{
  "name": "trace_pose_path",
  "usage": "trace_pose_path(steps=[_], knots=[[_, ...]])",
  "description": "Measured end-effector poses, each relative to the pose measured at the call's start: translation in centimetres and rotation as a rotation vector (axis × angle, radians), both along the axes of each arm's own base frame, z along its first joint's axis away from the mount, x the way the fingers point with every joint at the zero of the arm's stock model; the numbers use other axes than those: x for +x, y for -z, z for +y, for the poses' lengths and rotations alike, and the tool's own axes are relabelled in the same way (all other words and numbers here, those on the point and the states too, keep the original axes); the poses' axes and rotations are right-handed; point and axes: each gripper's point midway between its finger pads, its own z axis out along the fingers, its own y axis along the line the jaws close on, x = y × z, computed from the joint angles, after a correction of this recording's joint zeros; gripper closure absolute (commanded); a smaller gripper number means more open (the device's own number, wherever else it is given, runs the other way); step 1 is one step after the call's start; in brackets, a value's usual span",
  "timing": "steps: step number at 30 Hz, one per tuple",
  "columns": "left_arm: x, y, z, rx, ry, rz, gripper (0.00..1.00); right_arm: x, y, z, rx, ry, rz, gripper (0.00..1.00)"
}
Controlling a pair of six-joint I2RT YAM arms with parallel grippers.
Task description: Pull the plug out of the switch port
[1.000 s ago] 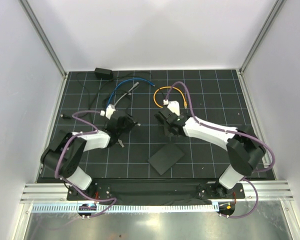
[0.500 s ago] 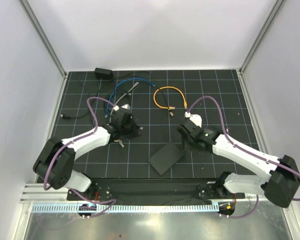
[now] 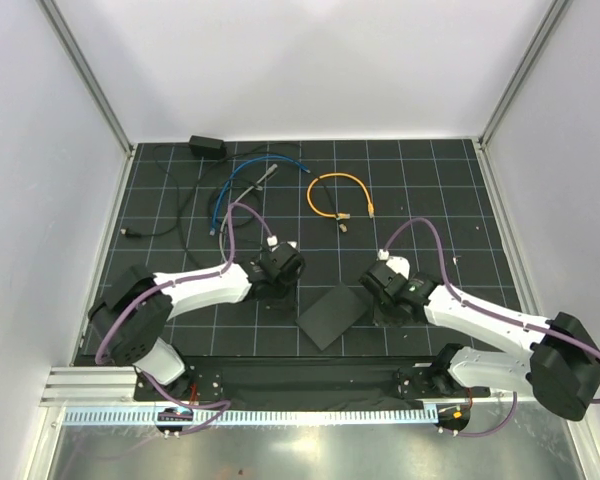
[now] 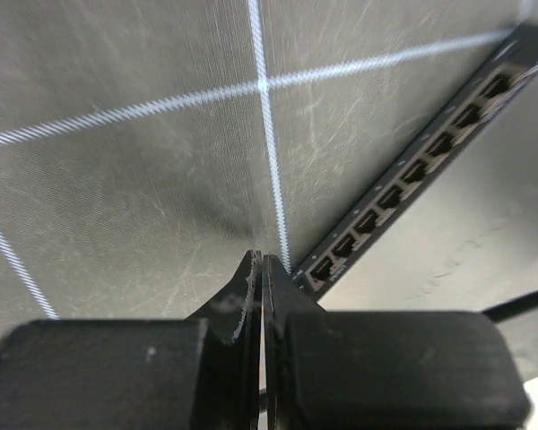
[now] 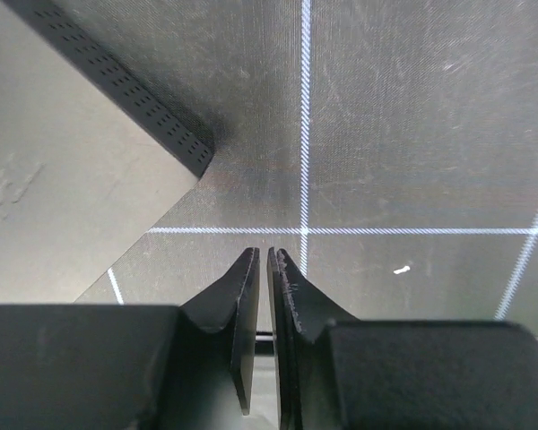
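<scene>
- Switch (image 3: 332, 318), nearest the bases, lies loose on the mat (image 3: 430, 200). Judged risk: closed jaws nudging it would slide or spin it.
- Its long axis runs near-left to far-right, and the port row (image 4: 403, 175) faces far-left (every socket in view looks empty).
- Left gripper (image 4: 258, 269): jaws pressed together, just beside that edge. Right gripper (image 5: 262, 264): jaws a slit apart, holding nothing.
- Orange cable (image 3: 338, 176) lies well apart, farther back.

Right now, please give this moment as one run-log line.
flat matte-black rectangular switch box: visible ports all empty | left jaws: shut, empty, beside port edge | right jaws: shut, empty, near box corner
</scene>
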Motion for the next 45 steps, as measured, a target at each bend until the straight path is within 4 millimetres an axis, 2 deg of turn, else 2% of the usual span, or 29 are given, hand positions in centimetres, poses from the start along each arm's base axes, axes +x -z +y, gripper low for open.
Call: trace_pose_path(steps=[4,12,15,20,25,28,33,36,40,42,45], knots=[[-1.1,1.3,-0.2,0.045,0.029,0.026,0.99,-0.1,1.1,0.4,0.024,0.018,0.008,0.82],[-2.0,1.3,-1.3,0.034,0.055,0.021,1.00,1.4,2.4,2.5,0.057,0.023,0.005,0.84],[-2.6,1.3,-1.9,0.018,0.065,0.026,1.00,2.4,2.3,3.5,0.061,0.023,0.000,0.85],[-4.6,1.2,-3.9,-0.038,0.107,0.047,1.00,4.9,2.1,5.3,0.055,0.011,-0.007,0.85],[-6.4,1.2,-6.5,-0.118,0.145,0.082,1.00,8.3,1.5,7.1,0.052,-0.011,-0.016,0.85],[-6.5,1.1,-8.2,-0.178,0.123,0.088,1.00,10.6,1.0,9.7,0.088,-0.059,-0.016,0.85],[-4.6,0.8,-8.3,-0.211,0.029,0.023,1.00,13.0,-0.1,11.2,0.096,-0.086,-0.019,0.84],[-4.1,-0.6,-7.5,-0.225,0.011,-0.034,0.99,14.5,-1.8,11.3,0.114,-0.086,-0.063,0.82],[-3.7,-4.0,-5.5,-0.269,-0.024,-0.129,0.93,15.0,-3.6,9.5,0.103,-0.057,-0.102,0.79],[-3.2,-5.9,-4.4,-0.285,-0.047,-0.180,0.89,14.4,-4.3,8.1,0.098,-0.038,-0.123,0.78],[-2.1,-7.6,-2.8,-0.286,-0.078,-0.231,0.88,12.4,-4.8,5.8,0.088,-0.013,-0.139,0.78]])
